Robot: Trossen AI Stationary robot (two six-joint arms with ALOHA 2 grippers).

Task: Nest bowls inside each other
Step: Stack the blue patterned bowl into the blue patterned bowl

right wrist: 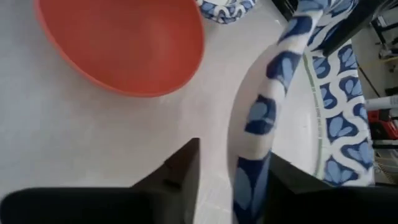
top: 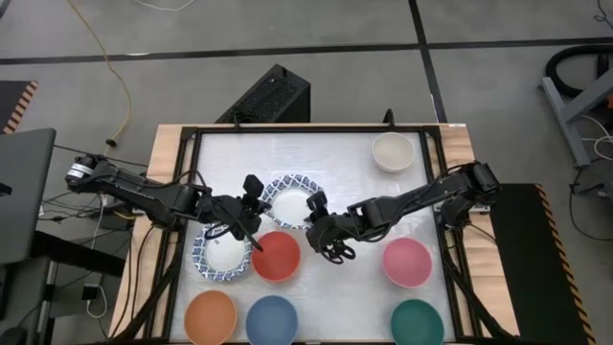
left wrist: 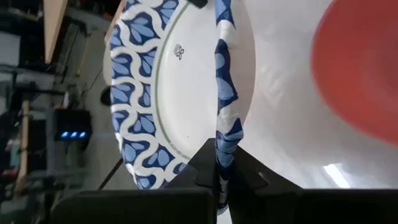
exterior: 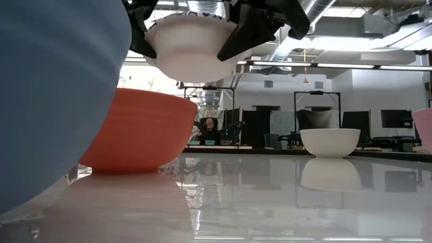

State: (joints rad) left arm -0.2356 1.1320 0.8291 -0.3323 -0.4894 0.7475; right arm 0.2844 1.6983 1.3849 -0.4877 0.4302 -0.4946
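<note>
White, blue-rimmed bowl (top: 290,202) held above the worktop (top: 335,163) between two tools.

Eight bowls counted from above: two blue-patterned, one each beige, red, pink, orange, blue, green. Left tool (top: 251,206) is clenched on the raised bowl's rim; right tool (top: 316,213) stands parted astride the opposite rim. Only the low view shows the bowl off the worktop, mouth upward, above the red bowl (top: 276,256).

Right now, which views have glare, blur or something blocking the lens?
Low view: blue bowl sits close to the lens, soft, filling the left side; glossy table mirrors the beige bowl; ceiling lights blow out. Left wrist view: red bowl is blurred. Right wrist view: patterned bowl rim close and soft.
</note>
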